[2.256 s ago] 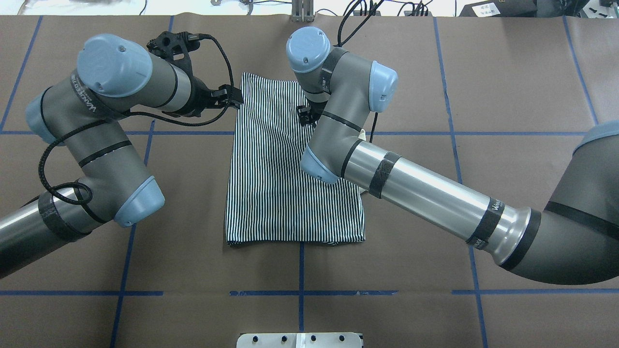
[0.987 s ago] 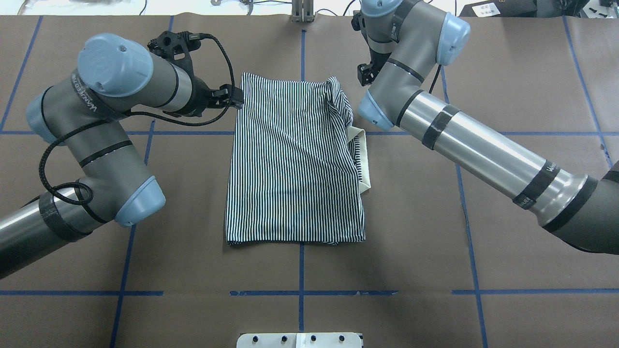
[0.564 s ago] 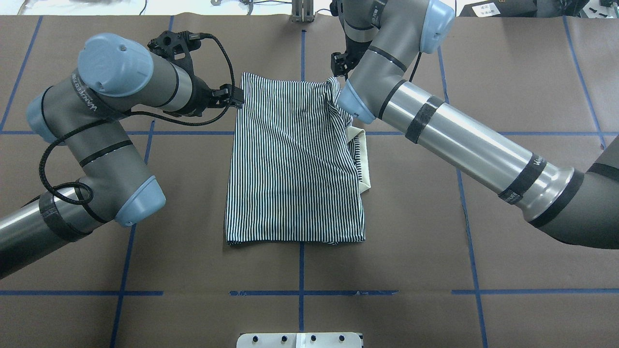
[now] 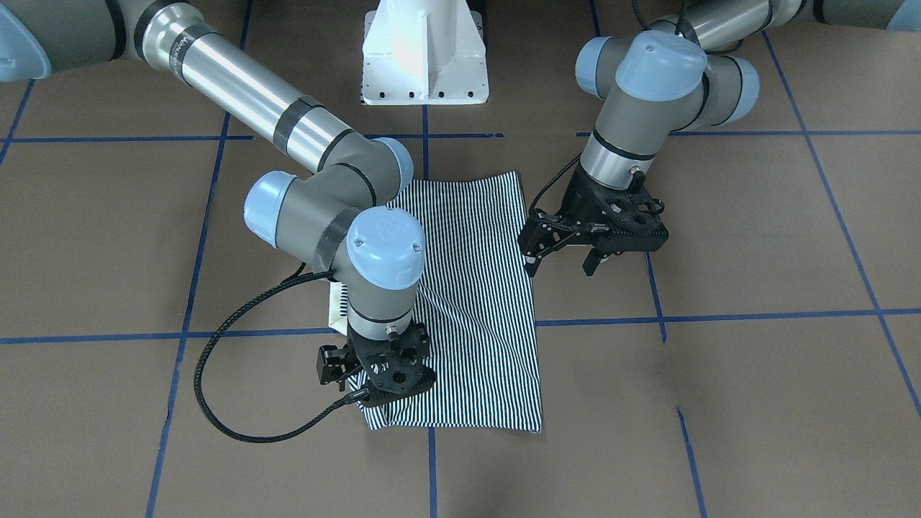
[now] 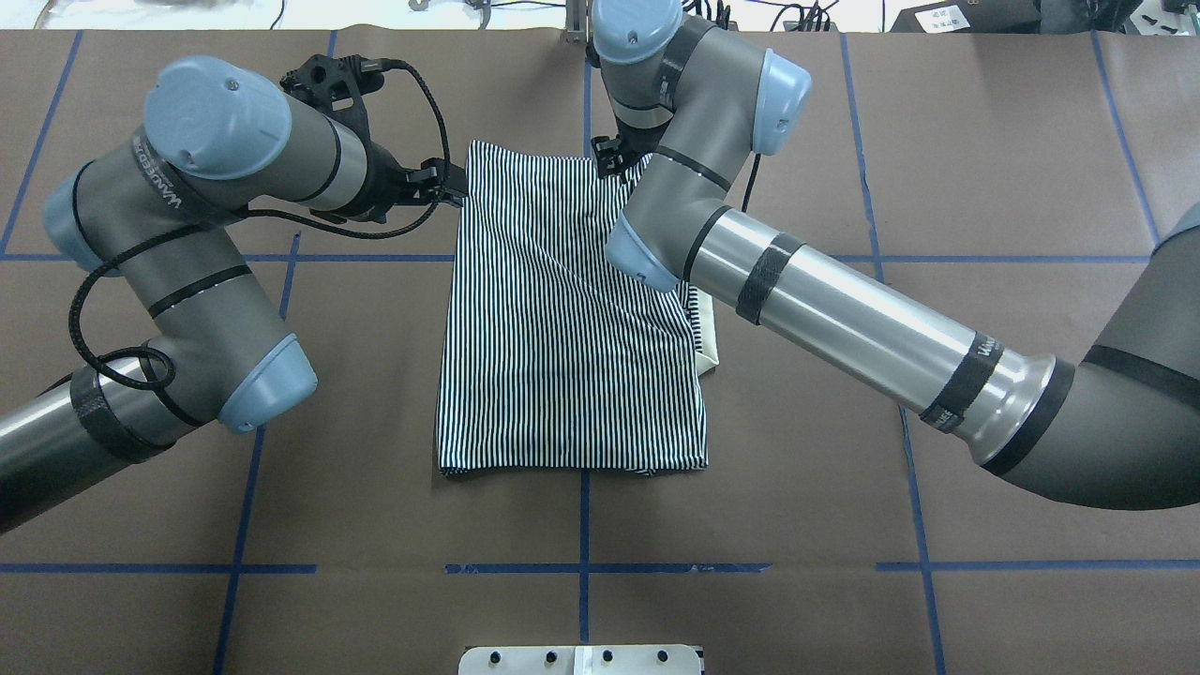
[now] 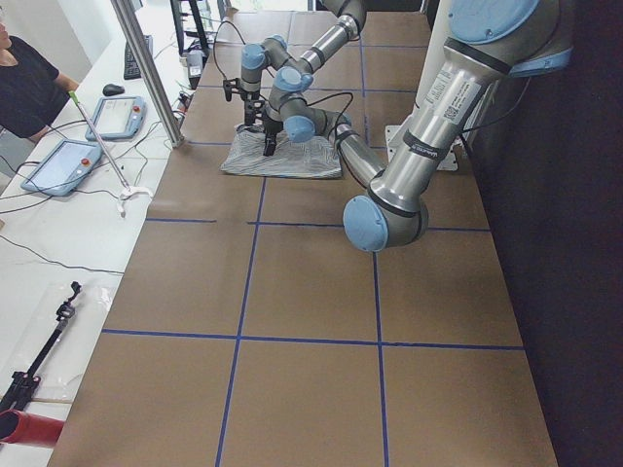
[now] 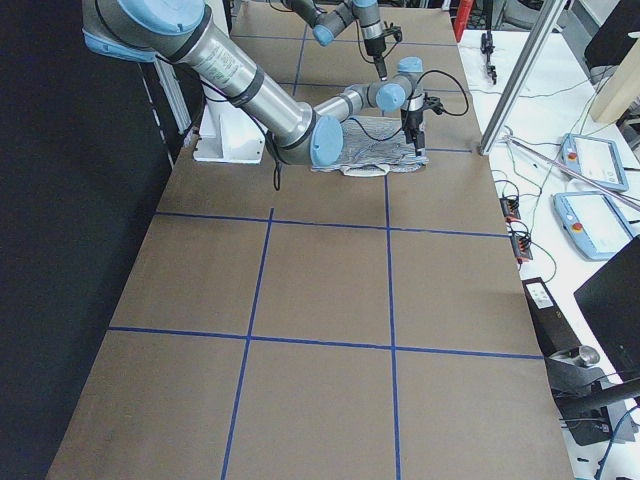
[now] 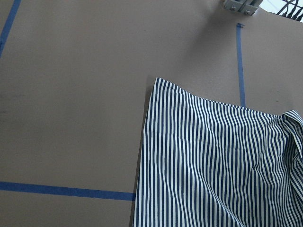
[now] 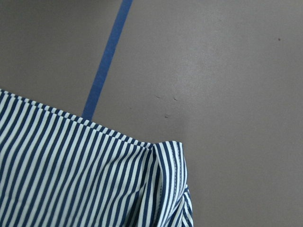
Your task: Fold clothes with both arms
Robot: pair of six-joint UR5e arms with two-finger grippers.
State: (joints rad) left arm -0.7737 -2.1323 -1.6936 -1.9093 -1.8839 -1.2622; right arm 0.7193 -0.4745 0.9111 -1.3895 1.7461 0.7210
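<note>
Okay, mid-fold: your left tool (image 4: 560,265) is spread, shirt (image 5: 562,356) edge just beside it. The right tool (image 4: 385,381) is spread too; the bunched corner under it likely needs pinching next.

shirt (image 5: 562,356): striped, folded flat | left arm (image 5: 187,272), right arm (image 5: 844,319): at its far corners

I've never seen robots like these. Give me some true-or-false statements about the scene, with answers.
1. The shirt is striped. True.
2. The shirt hangs in the air between the arms. False: it lies on the table.
3. A cream collar edge peeks out on one side. True.
4. The left gripper is clamped on the shirt. False: its jaws stand open at the shirt's edge.
5. Blue tape lines cross the table. True.
</note>
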